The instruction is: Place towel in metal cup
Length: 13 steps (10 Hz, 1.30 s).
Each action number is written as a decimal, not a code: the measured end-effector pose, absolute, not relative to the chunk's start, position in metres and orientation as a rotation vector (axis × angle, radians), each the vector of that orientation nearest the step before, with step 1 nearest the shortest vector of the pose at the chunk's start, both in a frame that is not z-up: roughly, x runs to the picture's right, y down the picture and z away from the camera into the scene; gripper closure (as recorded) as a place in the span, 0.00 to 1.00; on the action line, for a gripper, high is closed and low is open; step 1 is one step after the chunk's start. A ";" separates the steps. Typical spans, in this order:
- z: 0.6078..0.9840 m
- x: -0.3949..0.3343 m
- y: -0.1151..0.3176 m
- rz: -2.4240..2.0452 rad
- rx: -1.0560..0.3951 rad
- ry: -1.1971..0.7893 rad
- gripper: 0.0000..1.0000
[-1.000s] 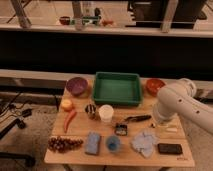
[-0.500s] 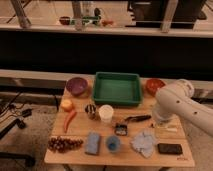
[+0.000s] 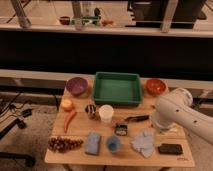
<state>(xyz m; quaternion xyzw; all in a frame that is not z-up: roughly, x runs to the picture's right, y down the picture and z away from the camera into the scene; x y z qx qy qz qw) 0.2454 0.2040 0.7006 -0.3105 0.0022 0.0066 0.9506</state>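
Roughly right of centre at the front of a wooden table [image 3: 54,158] lies the towel [image 3: 143,142], a pale blue crumpled heap close to the front edge; it is too bunched to tell a long axis or which way it points. The metal cup [image 3: 91,110] stands upright near the table's middle, just beside a white cup [image 3: 106,114]. Between towel and metal cup sit a small dark box [image 3: 121,129] and a blue cup [image 3: 113,144], with a dark utensil [image 3: 136,119] behind them. A green tray [image 3: 117,88] fills the back, with a purple bowl [image 3: 76,86] on its left and an orange bowl [image 3: 155,86] on its right. Grapes [image 3: 64,144] and a blue sponge [image 3: 92,142] line the front left edge. A white robot arm [image 3: 175,112] covers the table's right side, just behind the towel; the gripper is hidden beneath it, so whether it is released or clenched cannot be told. Since the earlier frames the arm has dropped slightly lower and nearer the towel; the table items have not moved.
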 end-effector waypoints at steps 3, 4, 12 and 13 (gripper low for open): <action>0.708 0.229 0.222 -0.001 -0.613 -0.041 0.20; 0.712 0.225 0.228 -0.006 -0.612 -0.053 0.20; 0.742 0.210 0.268 -0.045 -0.681 -0.151 0.20; 0.745 0.211 0.271 -0.049 -0.693 -0.165 0.20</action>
